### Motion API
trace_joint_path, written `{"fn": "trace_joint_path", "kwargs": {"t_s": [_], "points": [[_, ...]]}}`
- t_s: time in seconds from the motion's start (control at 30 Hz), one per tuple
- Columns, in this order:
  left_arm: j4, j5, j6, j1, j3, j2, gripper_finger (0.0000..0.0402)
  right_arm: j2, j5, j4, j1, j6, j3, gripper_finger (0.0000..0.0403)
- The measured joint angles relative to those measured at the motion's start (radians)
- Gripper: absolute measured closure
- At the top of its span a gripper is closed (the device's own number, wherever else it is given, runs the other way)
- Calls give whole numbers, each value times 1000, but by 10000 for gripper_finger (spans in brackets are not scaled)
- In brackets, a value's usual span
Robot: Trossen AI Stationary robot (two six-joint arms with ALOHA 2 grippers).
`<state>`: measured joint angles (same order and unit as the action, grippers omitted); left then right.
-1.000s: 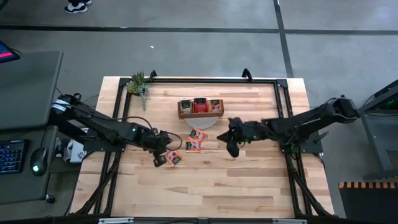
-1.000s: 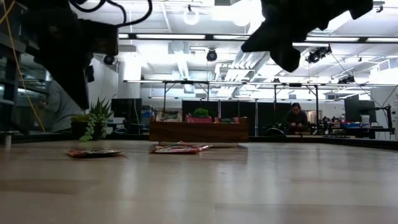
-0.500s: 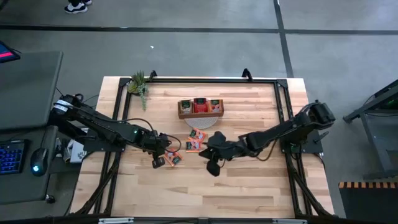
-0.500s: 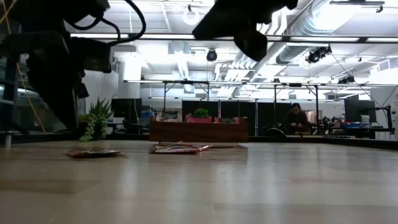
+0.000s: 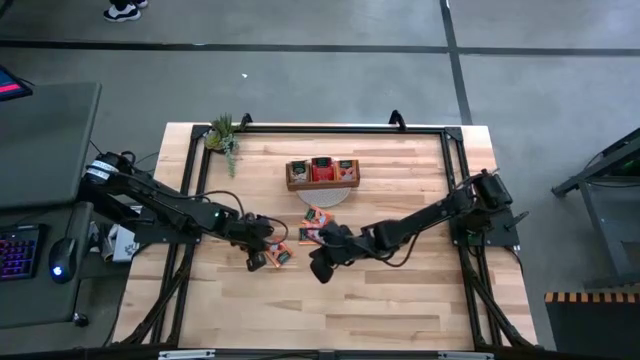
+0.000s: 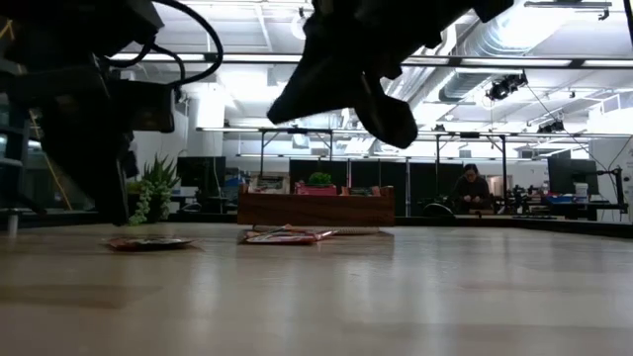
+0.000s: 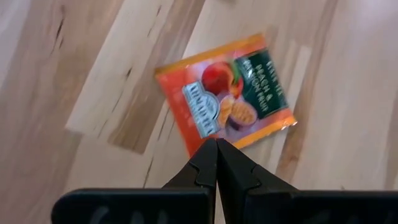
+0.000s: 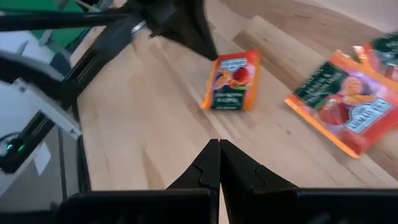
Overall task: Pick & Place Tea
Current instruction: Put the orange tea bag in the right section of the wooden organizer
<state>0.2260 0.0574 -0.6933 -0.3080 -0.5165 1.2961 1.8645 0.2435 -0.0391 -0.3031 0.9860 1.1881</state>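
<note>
One orange tea sachet (image 7: 227,102) lies flat on the wooden table (image 5: 400,300), left of centre (image 5: 282,256). My left gripper (image 7: 216,144) is shut and hangs just over the sachet's near edge; the low view shows its tip (image 6: 117,213) a little above the table. My right gripper (image 8: 219,144), also shut, hovers well above the table (image 6: 391,129), right of that sachet (image 8: 233,81) and nearer the table's front edge (image 5: 320,272). More red and orange sachets (image 5: 314,226) lie loose in front of the brown wooden tray (image 5: 322,172), which holds other sachets.
A small potted plant (image 5: 222,135) stands at the far left corner. A pale round disc (image 5: 328,196) lies under the tray's near side. A black frame (image 5: 440,130) runs along the table's far and side edges. A person (image 6: 473,188) sits far off in the room.
My right gripper has swung from the table's right half toward the left and near edge, sinking a little and rolling, and now hangs close to the single sachet. My left gripper has come down toward that sachet. Both stay shut; the sachets have not moved.
</note>
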Motion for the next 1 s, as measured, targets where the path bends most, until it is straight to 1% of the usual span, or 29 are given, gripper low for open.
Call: {"fn": "trace_joint_path", "kwargs": {"t_s": [0.1, 0.17, 0.27, 0.4, 0.67, 0.87, 1.0], "points": [[-56, 8, 0, 0, 12, 0, 401, 0, 15, 19, 12, 38, 0, 403], [-58, 19, 0, 0, 12, 0, 401, 0, 33, 28, 20, 54, 0, 403], [-52, 26, 4, 0, 12, 5, 401, 0, 33, 20, 36, 78, 0, 403], [-54, 46, 6, 0, 13, 61, 401, 0, 35, 19, 50, 73, 0, 403], [-241, -1, -17, 0, 6, 199, 402, 0, 34, 18, 55, 92, 0, 403], [-303, -1, -68, 0, 6, 253, 401, 12, 4, 78, 42, 204, 0, 400], [-323, 1, -71, 0, 8, 259, 401, 56, -64, 56, 20, 230, 0, 373]]}}
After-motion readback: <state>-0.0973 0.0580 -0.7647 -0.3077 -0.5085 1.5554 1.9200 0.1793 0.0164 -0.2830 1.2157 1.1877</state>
